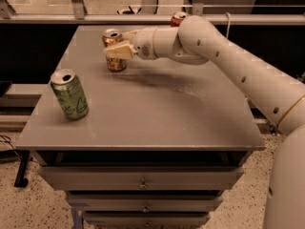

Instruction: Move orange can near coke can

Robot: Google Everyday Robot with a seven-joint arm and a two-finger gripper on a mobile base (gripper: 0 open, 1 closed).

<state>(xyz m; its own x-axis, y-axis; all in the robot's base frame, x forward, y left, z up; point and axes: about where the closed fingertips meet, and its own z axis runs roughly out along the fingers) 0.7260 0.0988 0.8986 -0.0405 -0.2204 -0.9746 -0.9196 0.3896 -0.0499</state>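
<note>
Orange can (115,64): upright, worktop (167,113) far-left, end effector (117,48) at it, apparently for pickup; grip cannot be told. Coke can (178,18): far edge, part-hidden behind arm.

Table (157,113): green can (69,95) front-left; orange can (116,64) rear, jaws beside; coke can (178,18) far-edge.

Arm (238,66) stretched from right edge leftward; gripper (116,51) upper left, pointing left.
</note>
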